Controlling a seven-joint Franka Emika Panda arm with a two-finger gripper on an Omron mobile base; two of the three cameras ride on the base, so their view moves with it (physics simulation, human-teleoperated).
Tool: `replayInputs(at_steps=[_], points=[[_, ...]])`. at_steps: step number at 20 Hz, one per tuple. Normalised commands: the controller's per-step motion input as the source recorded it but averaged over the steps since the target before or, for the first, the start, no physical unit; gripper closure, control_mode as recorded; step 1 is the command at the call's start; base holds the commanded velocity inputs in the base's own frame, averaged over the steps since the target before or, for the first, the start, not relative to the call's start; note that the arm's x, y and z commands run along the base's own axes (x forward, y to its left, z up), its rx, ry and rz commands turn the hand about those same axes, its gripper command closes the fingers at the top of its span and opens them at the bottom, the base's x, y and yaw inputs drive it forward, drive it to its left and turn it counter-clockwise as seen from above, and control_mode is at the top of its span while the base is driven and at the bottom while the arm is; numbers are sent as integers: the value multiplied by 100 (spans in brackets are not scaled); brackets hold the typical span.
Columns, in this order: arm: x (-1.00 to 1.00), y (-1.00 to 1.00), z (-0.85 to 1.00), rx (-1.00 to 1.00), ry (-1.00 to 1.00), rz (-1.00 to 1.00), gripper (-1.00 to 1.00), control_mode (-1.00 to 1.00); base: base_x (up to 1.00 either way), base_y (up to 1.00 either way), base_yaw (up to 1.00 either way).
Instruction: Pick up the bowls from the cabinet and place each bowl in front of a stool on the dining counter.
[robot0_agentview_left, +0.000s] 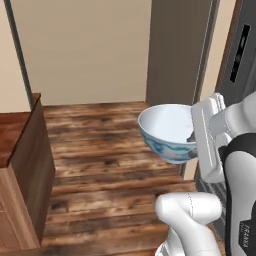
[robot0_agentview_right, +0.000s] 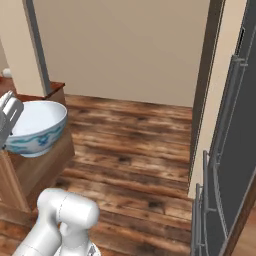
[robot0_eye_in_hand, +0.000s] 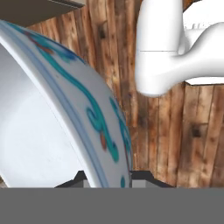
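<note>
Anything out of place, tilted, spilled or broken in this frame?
Nothing stands out. The white bowl with blue pattern is carried roughly level in the hand, clamped by its rim, above the wooden floor. It looks empty and intact.

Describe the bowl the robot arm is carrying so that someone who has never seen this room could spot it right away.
Start at the wood plank floor, then find the white robot arm above it. At the arm's end, the gripper is shut on the rim of the bowl, holding it in the air with its opening upward. It is a deep white bowl with blue-green floral scrollwork painted around the outside.
</note>
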Motion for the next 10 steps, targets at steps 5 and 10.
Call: replayInputs(at_steps=[5,10], points=[[0,0,0,0,0,0,100,100,100,8,-27],[0,0,0,0,0,0,100,100,100,-3,-11]])
